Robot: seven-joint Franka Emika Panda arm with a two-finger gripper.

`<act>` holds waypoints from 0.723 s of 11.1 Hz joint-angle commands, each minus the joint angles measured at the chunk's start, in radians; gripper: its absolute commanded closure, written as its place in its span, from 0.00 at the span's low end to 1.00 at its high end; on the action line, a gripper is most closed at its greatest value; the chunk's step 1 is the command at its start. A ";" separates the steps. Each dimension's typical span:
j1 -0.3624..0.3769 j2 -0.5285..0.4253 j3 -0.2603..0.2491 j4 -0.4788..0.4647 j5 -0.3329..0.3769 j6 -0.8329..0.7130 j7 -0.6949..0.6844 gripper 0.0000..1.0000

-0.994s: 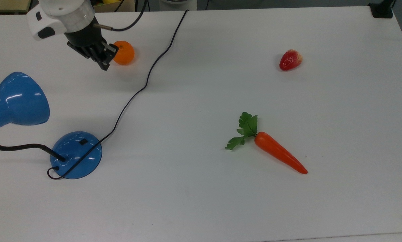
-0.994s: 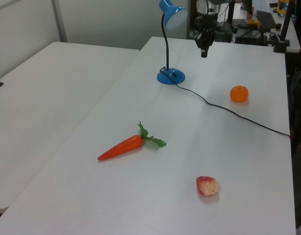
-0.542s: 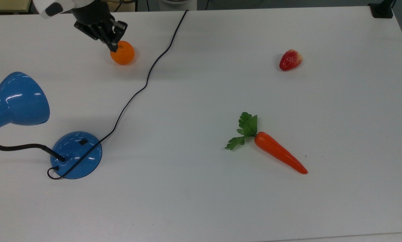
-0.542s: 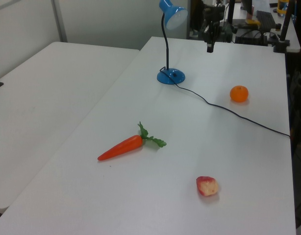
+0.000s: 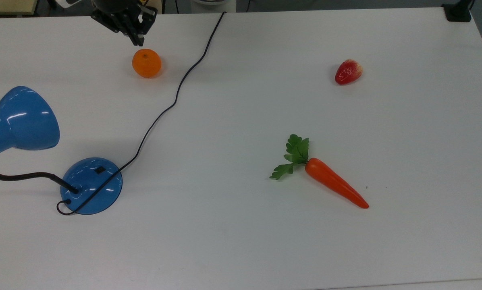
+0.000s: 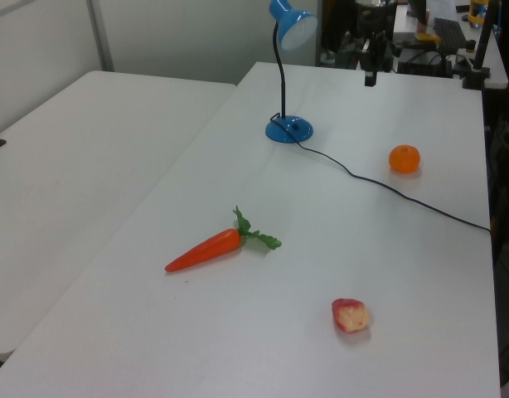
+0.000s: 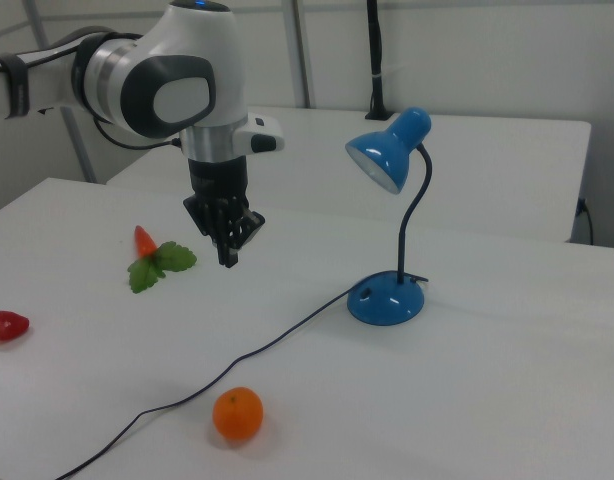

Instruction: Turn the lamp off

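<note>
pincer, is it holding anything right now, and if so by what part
Nothing is held. The pincer hangs in the air with its fingers together, clear of the lamp and the orange.

Glossy blue lamp (image 5: 91, 185) — matt white table (image 5: 241, 249); waxy, smooth plastic-looking carrot (image 5: 335, 187).

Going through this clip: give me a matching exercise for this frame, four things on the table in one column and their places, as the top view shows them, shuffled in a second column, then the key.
Things:
1. lamp
2. orange
3. carrot
4. strawberry

Places, as the top view shows them:
A. upper right
B. lower left, with the black cord running up from its base
C. right of centre, leaves pointing to the top view's left
D. upper left, just below the gripper

Pairs: 1-B, 2-D, 3-C, 4-A
</note>
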 commanded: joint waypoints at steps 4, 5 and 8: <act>0.032 -0.055 0.004 -0.054 -0.168 -0.011 -0.080 0.58; 0.019 -0.053 0.004 -0.051 -0.168 -0.006 -0.080 0.38; -0.016 -0.050 0.004 -0.033 -0.154 -0.008 -0.074 0.00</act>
